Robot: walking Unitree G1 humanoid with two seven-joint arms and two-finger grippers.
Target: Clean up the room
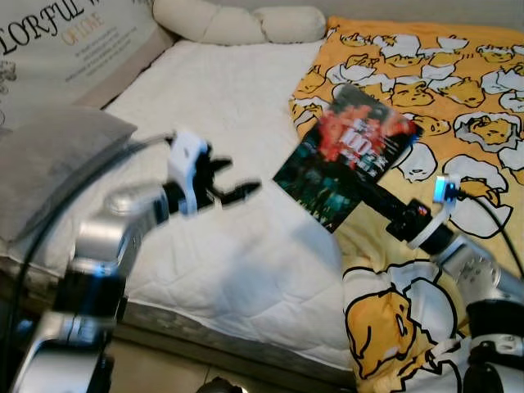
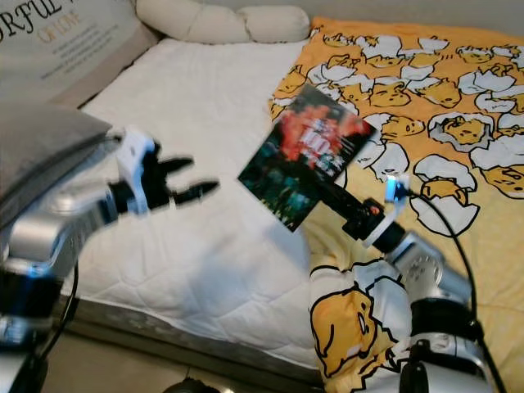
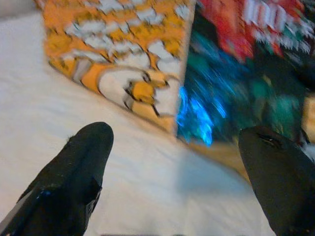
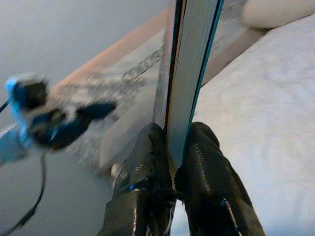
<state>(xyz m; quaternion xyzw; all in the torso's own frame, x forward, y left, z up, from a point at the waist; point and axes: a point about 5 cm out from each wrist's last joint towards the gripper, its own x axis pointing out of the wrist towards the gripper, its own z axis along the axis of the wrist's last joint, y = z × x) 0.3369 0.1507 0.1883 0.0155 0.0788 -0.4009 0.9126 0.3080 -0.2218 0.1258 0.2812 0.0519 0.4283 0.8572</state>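
Over the bed (image 1: 229,106): right gripper (image 1: 378,196) clamped on a book (image 1: 348,155), lifted clear of the white mattress beside the yellow blanket (image 1: 458,90); left gripper (image 1: 233,184) at nine o'clock of it, fingers (image 3: 74,177) spread, empty.

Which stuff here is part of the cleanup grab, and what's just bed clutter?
In play:
- book, clamped in the right claw, held above the bed
- left claw, open, facing the book

Lying about:
- yellow cartoon blanket
- grey pillow
- white bolster
- white mattress
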